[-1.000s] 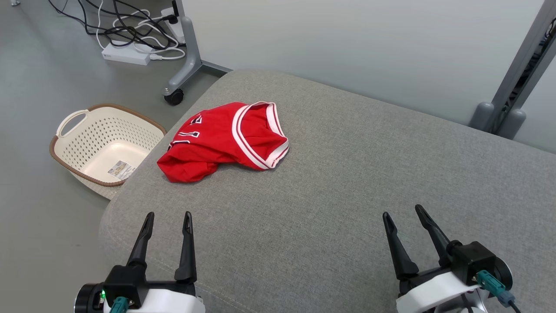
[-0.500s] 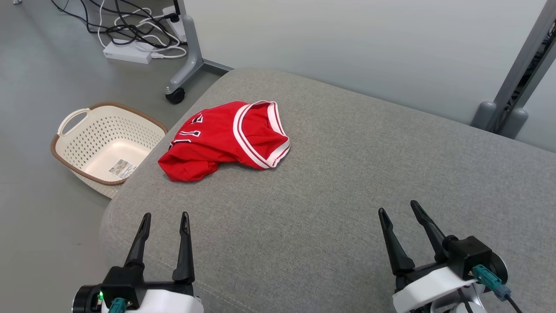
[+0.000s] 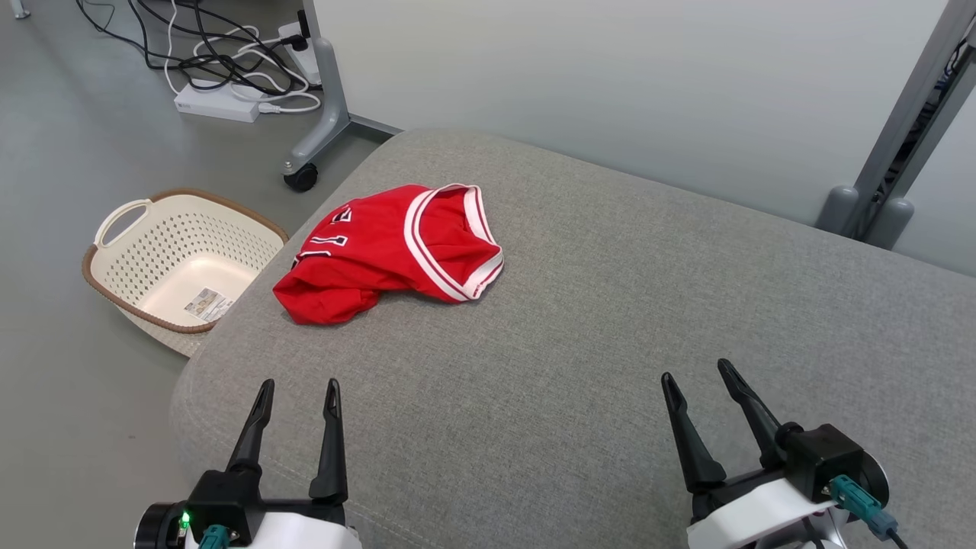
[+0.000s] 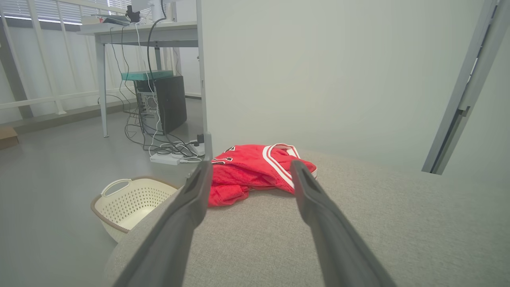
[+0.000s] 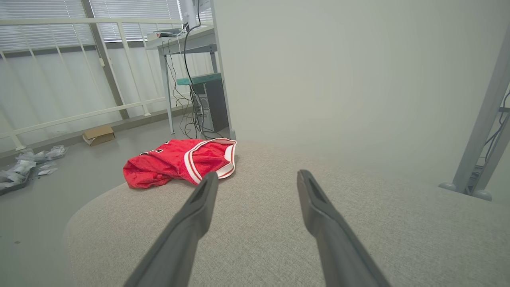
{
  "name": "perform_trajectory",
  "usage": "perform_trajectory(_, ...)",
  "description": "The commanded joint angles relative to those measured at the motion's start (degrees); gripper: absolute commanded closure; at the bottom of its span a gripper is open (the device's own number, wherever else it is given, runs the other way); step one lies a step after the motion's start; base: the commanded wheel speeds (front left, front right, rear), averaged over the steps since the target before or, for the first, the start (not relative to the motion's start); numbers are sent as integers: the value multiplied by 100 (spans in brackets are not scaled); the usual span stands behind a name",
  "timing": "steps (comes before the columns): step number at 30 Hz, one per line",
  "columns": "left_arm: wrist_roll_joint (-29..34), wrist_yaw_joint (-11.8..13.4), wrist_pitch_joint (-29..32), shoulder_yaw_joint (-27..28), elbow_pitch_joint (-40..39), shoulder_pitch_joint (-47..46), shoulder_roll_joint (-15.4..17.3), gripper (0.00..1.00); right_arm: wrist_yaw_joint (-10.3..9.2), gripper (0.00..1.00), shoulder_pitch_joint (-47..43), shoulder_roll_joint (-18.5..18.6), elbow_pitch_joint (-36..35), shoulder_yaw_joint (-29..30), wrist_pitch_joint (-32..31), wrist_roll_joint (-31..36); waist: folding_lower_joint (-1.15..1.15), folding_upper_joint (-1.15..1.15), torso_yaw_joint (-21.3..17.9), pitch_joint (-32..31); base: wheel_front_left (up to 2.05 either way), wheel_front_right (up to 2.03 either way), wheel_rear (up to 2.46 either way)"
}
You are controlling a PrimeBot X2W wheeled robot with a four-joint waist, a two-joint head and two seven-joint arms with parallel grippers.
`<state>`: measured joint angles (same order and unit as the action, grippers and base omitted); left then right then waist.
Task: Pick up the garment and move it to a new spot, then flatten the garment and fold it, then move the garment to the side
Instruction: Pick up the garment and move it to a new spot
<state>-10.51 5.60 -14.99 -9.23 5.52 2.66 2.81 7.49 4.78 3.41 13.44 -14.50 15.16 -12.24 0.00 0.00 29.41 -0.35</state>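
The garment is a red jersey with white striped trim and dark, white-edged lettering. It lies crumpled on a grey padded cushion, towards 10 o'clock in the head view and close to the cushion's left edge. A white-banded opening gapes at its 3 o'clock end, and a bunched red fold bulges at 7 o'clock. Nothing touches it.

In the left wrist view the garment sits at 12 o'clock, beyond the fingertips of the left gripper. In the right wrist view the garment is at about 10 o'clock from the right gripper.

Both grippers hover over the near part of the cushion, well apart from the garment. In the head view the left gripper is at 7 o'clock and the right gripper at 5 o'clock. The jaws of each are spread wide and hold nothing.

At 9 o'clock from the garment, a cream perforated basket with a brown rim stands on the grey floor, just beside the cushion. A paper label lies on its bottom. At 11 o'clock, a white power strip sits among tangled cables, next to a grey wheeled leg. A pale wall runs behind the cushion, and a grey post stands at 2 o'clock.
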Motion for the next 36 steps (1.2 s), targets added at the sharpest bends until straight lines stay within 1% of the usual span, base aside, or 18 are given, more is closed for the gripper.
perform_trajectory(1,18,-25,-20,-12,9,-9,20,0,1,0,-61,24,-47,-19,6,-3,0,0,2,18,0,0,0)
perform_trajectory(3,19,-47,-20,3,16,-18,21,0,1,0,-71,39,-69,-46,6,14,0,0,3,33,0,0,0)
perform_trajectory(5,29,-11,-21,145,-18,-75,26,0,1,0,-76,55,-97,-72,6,42,0,0,4,66,0,0,0)
perform_trajectory(7,28,-27,-20,216,-37,-110,23,0,1,0,-73,54,-115,-80,6,60,0,0,5,85,0,0,0)
perform_trajectory(10,97,-215,-20,387,-54,-206,15,0,1,0,-64,66,-208,-130,6,95,0,0,-21,191,0,0,0)
perform_trajectory(13,-381,-535,-20,566,153,-386,20,0,1,0,31,145,-268,-188,6,140,0,0,-107,374,0,0,0)
perform_trajectory(15,-493,-854,-20,629,385,-623,35,0,1,0,77,195,-293,-211,7,155,0,0,-163,499,0,0,0)
perform_trajectory(16,-505,-1014,-19,561,559,-744,124,0,1,0,115,218,-306,-245,6,167,0,0,-205,581,0,0,0)
perform_trajectory(18,-621,-1177,3,483,855,-1100,313,0,1,0,207,273,-332,-310,6,191,0,0,-298,738,0,0,0)
perform_trajectory(20,-816,-1273,253,246,1062,-1543,555,0,1,0,315,326,-329,-378,-1,203,0,0,-404,896,0,0,0)
perform_trajectory(21,-1048,-1302,402,228,1126,-1767,658,0,1,0,367,345,-322,-407,-6,216,0,0,-464,975,0,0,0)
perform_trajectory(22,-1307,-1305,600,228,1211,-1973,768,0,1,0,413,356,-319,-448,-8,218,0,0,-526,1053,0,0,0)
perform_trajectory(25,-1920,-1304,1161,-41,1348,-2596,1285,0,1,0,575,360,-306,-573,-7,217,0,0,-715,1271,0,0,0)
perform_trajectory(29,-2821,-1308,2123,-237,1759,-3448,1726,0,1,0,706,405,-314,-705,-5,217,0,0,-883,1528,0,0,0)
perform_trajectory(32,-3412,-1308,2841,-209,2263,-4051,1866,0,1,0,825,452,-354,-819,-19,229,0,0,-988,1717,0,0,0)
perform_trajectory(34,-3679,-1309,3299,-191,2653,-4414,1907,0,1,0,904,492,-388,-875,-32,223,0,0,-1041,1838,0,0,0)
perform_trajectory(35,-3816,-1309,3657,-235,2996,-4757,1956,0,1,0,973,504,-447,-939,-33,218,0,0,-1076,1947,0,0,0)
perform_trajectory(36,-3828,-1309,3801,-284,3158,-4910,1971,0,1,0,1011,515,-482,-1001,-45,209,0,0,-1087,1993,0,0,0)
